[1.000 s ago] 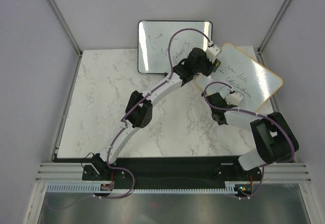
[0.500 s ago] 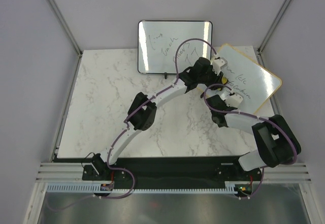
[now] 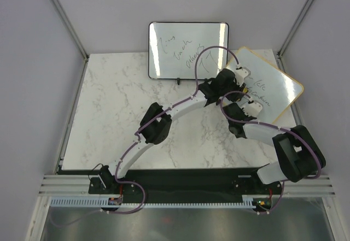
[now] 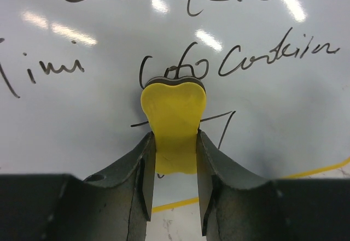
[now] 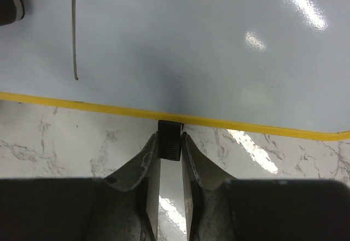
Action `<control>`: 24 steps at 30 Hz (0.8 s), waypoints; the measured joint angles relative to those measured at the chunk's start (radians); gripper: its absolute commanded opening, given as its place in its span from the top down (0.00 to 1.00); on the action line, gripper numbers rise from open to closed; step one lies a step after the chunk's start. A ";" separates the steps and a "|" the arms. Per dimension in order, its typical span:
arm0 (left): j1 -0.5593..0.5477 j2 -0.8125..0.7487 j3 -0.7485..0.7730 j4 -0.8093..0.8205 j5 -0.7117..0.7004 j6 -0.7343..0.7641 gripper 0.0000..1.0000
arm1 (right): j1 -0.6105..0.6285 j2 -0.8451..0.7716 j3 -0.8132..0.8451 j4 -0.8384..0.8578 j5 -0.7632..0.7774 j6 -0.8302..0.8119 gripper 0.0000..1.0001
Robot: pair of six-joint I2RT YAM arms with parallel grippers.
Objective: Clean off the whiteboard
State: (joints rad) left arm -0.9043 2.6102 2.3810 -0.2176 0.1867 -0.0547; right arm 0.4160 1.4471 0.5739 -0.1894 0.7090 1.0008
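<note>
Left gripper (image 4: 174, 145) partly closed, clamping a yellow eraser (image 4: 173, 104) whose dark pad sits against the tan-framed whiteboard (image 3: 281, 90), over the handwriting (image 4: 273, 60). The board lies angled at the right rear of the marble table (image 3: 109, 115). Right gripper (image 5: 169, 142) closed tight on a small black foot (image 5: 169, 131) at the board's near edge.

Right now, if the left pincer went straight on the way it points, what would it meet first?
The left pincer holds a yellow eraser, whose pad would meet the whiteboard first, at its writing; it may already touch, depth unclear.
</note>
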 measured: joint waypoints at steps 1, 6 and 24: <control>-0.006 -0.005 -0.008 -0.001 -0.031 0.000 0.98 | 0.000 0.000 0.000 0.001 0.000 0.000 1.00; -0.014 -0.021 -0.030 -0.017 -0.171 0.017 0.98 | 0.000 -0.001 -0.002 0.002 -0.001 0.000 1.00; -0.001 -0.038 -0.053 -0.070 -0.249 0.082 0.98 | 0.000 -0.026 -0.017 0.007 -0.024 0.008 1.00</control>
State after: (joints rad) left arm -0.9054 2.5721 2.3276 -0.2874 -0.0628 0.0273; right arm 0.4164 1.4208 0.5568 -0.1822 0.6849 1.0088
